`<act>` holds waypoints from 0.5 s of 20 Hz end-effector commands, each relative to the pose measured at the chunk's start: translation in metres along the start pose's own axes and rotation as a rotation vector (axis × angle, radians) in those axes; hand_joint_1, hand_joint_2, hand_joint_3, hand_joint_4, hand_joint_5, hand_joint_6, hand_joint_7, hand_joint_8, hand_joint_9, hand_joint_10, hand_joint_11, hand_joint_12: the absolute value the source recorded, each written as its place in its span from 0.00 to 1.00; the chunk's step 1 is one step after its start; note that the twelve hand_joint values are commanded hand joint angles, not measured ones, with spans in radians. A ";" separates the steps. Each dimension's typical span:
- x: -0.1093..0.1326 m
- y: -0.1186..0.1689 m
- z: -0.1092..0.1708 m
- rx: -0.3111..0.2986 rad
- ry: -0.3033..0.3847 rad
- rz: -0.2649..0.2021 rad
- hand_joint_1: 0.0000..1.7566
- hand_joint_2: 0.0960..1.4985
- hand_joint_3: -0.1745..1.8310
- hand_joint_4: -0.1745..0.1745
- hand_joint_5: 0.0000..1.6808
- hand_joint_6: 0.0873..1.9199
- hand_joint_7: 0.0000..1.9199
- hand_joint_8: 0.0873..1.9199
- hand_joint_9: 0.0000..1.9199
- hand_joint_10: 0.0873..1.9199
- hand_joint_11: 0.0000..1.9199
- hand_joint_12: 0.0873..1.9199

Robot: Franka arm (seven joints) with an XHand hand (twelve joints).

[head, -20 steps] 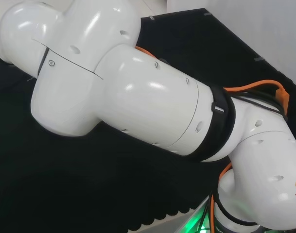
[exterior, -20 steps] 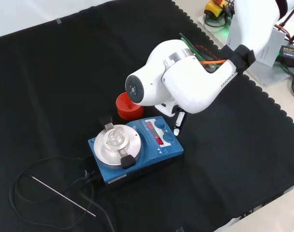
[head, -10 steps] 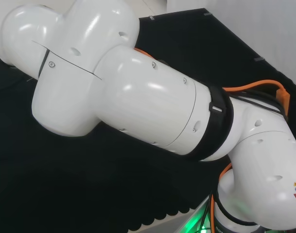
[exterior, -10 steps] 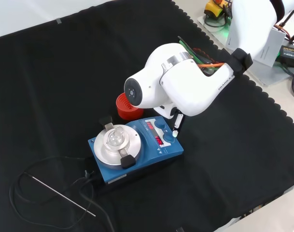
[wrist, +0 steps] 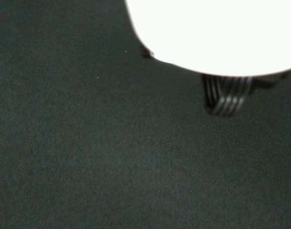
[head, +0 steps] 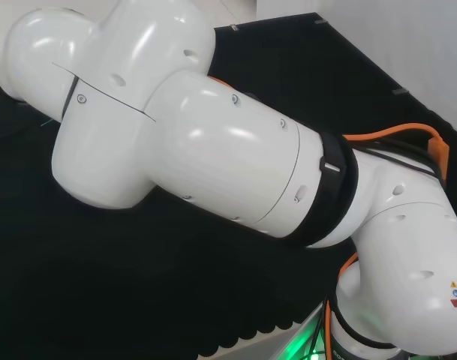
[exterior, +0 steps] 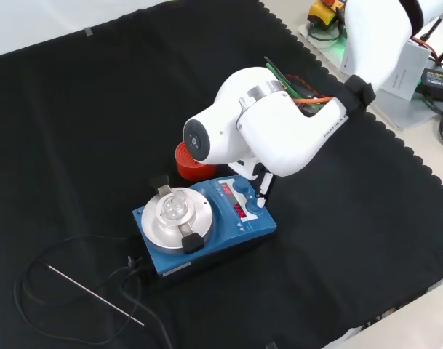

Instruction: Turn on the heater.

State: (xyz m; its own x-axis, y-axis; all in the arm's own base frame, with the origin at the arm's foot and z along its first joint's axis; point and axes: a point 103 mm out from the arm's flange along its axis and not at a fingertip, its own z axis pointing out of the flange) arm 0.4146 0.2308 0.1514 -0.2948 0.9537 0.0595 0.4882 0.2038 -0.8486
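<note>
In the front view the blue heater (exterior: 206, 231) sits on the black cloth, with a round silver plate (exterior: 174, 218) carrying a small clear glass piece (exterior: 174, 205). Its red display (exterior: 233, 201) is lit. One straight finger of the hand (exterior: 263, 189) reaches down from behind the arm's big white link, and its tip rests at the blue knob (exterior: 254, 209) on the heater's right end. The rest of the hand is hidden by the link. A blurred white part of the hand (wrist: 217, 33) hangs over dark cloth in the wrist view.
A red ribbed ring (exterior: 185, 158) stands just behind the heater, partly under the arm's link (exterior: 265, 131). A thin metal probe (exterior: 94, 294) and its black cable (exterior: 32, 280) lie at the lower left. In the head view the arm's white links (head: 213, 150) cover the bench.
In the front view the arm has moved only slightly left and lower. The finger's tip has moved from beside the heater's right edge onto its knob.
</note>
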 end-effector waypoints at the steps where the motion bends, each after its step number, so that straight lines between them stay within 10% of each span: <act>1: -0.011 0.010 0.003 0.004 0.010 -0.005 0.92 0.12 0.98 0.46 0.03 0.00 0.93 0.81 0.95 0.77 0.82 0.76; 10: -0.026 0.007 0.004 0.005 0.034 0.004 0.92 0.12 0.98 0.46 0.03 0.00 0.93 0.81 0.95 0.77 0.82 0.76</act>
State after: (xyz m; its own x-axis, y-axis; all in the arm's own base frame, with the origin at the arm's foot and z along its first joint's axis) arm 0.4212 0.2154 0.1388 -0.2771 0.9578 0.0760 0.4798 0.2065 -0.8527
